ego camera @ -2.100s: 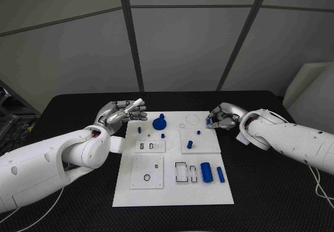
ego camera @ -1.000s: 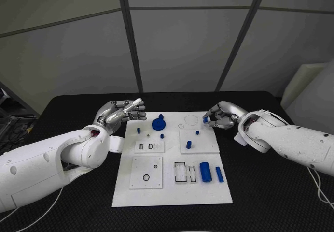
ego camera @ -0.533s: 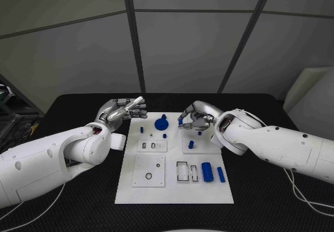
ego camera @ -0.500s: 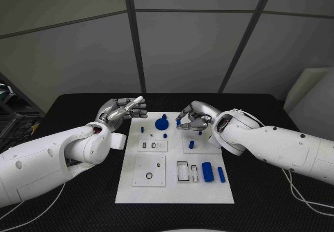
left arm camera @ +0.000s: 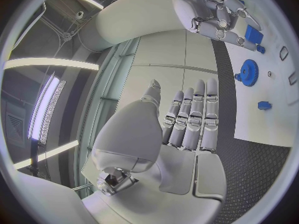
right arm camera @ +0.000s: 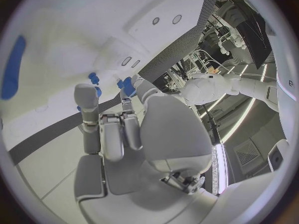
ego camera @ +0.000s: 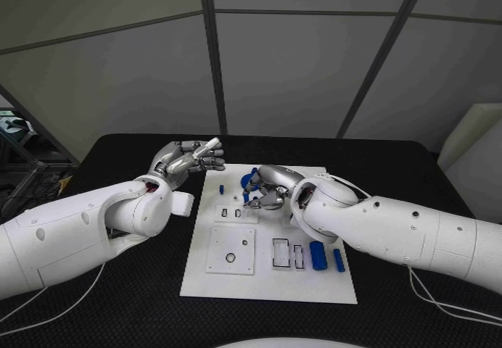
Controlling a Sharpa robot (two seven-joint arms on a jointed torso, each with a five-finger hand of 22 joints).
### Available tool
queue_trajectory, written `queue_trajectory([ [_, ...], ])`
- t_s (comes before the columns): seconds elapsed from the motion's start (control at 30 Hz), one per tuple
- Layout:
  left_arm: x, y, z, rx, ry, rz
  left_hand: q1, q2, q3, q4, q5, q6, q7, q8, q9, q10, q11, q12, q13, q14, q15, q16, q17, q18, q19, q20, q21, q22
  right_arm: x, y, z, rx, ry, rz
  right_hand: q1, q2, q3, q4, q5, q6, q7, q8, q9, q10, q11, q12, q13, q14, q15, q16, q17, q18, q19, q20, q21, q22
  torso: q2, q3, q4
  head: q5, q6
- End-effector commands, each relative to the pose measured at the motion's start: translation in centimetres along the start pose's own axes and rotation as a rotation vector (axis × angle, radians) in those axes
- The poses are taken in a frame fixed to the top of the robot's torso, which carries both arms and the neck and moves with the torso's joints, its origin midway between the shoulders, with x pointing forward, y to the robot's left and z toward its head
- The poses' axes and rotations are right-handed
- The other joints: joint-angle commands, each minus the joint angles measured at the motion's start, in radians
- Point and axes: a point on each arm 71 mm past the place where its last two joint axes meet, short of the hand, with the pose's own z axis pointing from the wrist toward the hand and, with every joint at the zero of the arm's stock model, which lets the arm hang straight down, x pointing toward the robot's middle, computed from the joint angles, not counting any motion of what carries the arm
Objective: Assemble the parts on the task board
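Right hand (ego camera: pixel 269 194) over far middle of task board (ego camera: pixel 267 286), fingers curled by blue gear (ego camera: pixel 248 180); grasp unclear. Left hand (ego camera: pixel 188 158) empty, fingers together, off far-left corner. Gear likely light, rigid, slippery: pinch rim.

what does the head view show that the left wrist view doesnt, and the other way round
Head view only: the whole task board, with the blue cylinder and thinner blue rod lying near its right edge, and the black table.

Left wrist view only: the inner side of the left hand, fingers straight and side by side, holding nothing.

Both: the blue gear on the board, and the right hand reaching over the board beside it. Whether that hand holds a part is unclear.
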Motion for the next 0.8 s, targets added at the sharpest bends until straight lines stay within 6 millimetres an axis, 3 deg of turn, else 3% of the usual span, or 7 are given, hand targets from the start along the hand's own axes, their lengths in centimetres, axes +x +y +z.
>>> queue_trajectory([
  [0.03, 0.1, -0.2, 0.1, 0.012, 0.003, 0.0, 0.0, 0.011, -0.004, -0.003, -0.002, 0.009, 0.0, 0.0, 0.001, 0.006, 0.001, -0.001, 0.001, -0.002, 0.0, -0.006, 0.001, -0.012, -0.007, 0.002, -0.005, -0.001, 0.7, 0.1, 0.2, 0.017, 0.014, -0.061, -0.01, 0.0, -0.001, 0.004, 0.007, 0.003, 0.002, 0.001, 0.001, 0.041, -0.006, 0.005, 0.164, 0.084, -0.008, 0.004, 0.17, -0.013, 0.003, -0.003, 0.003, -0.001, 0.001, 0.0005, -0.0017, 0.004, -0.002],
  [0.5, 0.2, -0.2, 0.1, 0.009, 0.01, -0.003, 0.0, 0.011, -0.004, -0.003, -0.002, 0.009, 0.0, 0.0, 0.001, 0.006, 0.001, -0.001, 0.001, -0.002, 0.0, -0.006, 0.001, -0.012, -0.007, 0.002, -0.005, -0.001, 2.2, 0.4, 0.5, 0.016, 0.026, -0.117, -0.013, -0.003, -0.001, 0.005, 0.008, 0.001, 0.002, 0.0, 0.001, 0.042, -0.006, 0.006, 0.165, 0.084, -0.008, 0.005, 0.171, -0.013, 0.003, -0.003, 0.003, 0.0, 0.001, 0.0018, -0.0035, 0.013, -0.01],
  [0.8, 0.3, -0.2, 0.2, 0.007, 0.012, -0.004, 0.001, 0.011, -0.005, -0.004, -0.002, 0.009, 0.0, 0.0, 0.001, 0.007, 0.001, 0.0, 0.001, -0.002, 0.001, -0.008, 0.002, -0.012, -0.009, 0.002, -0.006, -0.002, 2.5, 0.3, 0.4, 0.015, 0.048, -0.131, -0.015, -0.005, -0.002, 0.005, 0.008, 0.0, 0.003, -0.001, 0.0, 0.042, -0.006, 0.006, 0.165, 0.084, -0.008, 0.005, 0.171, -0.014, 0.004, -0.003, 0.004, 0.0, 0.001, 0.0021, -0.004, 0.01, -0.013],
])
